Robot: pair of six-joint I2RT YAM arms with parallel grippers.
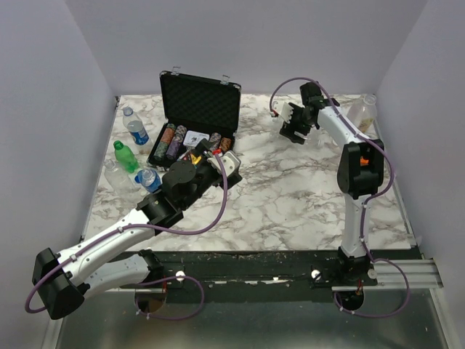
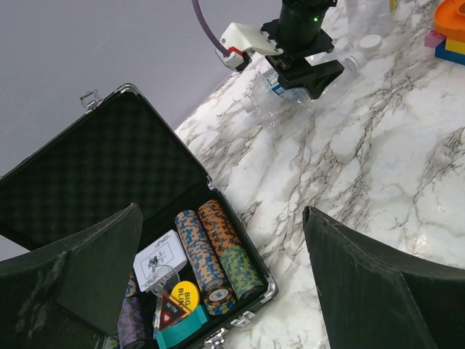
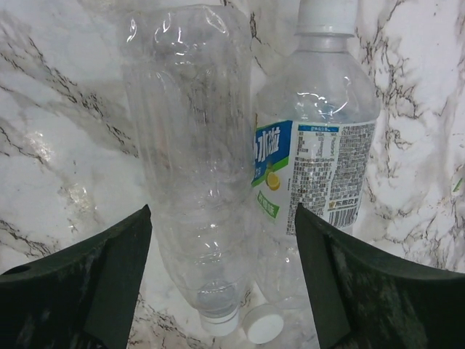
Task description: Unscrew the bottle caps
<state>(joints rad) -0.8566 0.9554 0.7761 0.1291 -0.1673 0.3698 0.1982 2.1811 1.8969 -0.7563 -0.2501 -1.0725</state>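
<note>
In the right wrist view two clear bottles lie side by side on the marble. The unlabelled bottle (image 3: 189,145) points its white-capped neck (image 3: 218,324) toward me. A loose white cap (image 3: 263,323) lies beside that neck. The labelled bottle (image 3: 320,153) points away, its white cap (image 3: 327,13) on. My right gripper (image 3: 221,283) is open, one finger outside the unlabelled bottle, the other over the labelled one, touching neither. From above it hangs at the back (image 1: 294,129). My left gripper (image 2: 221,218) is open and empty over the chip case corner (image 1: 220,155). More bottles (image 1: 135,128) stand at the left, one of them green (image 1: 125,156).
The open black chip case (image 1: 200,109) with rows of chips (image 2: 207,247) lies at the back centre. A clear bottle (image 1: 363,113) stands at the back right. Coloured toy blocks (image 2: 450,29) and a white cap (image 2: 370,42) sit beyond the right gripper. Grey walls enclose three sides.
</note>
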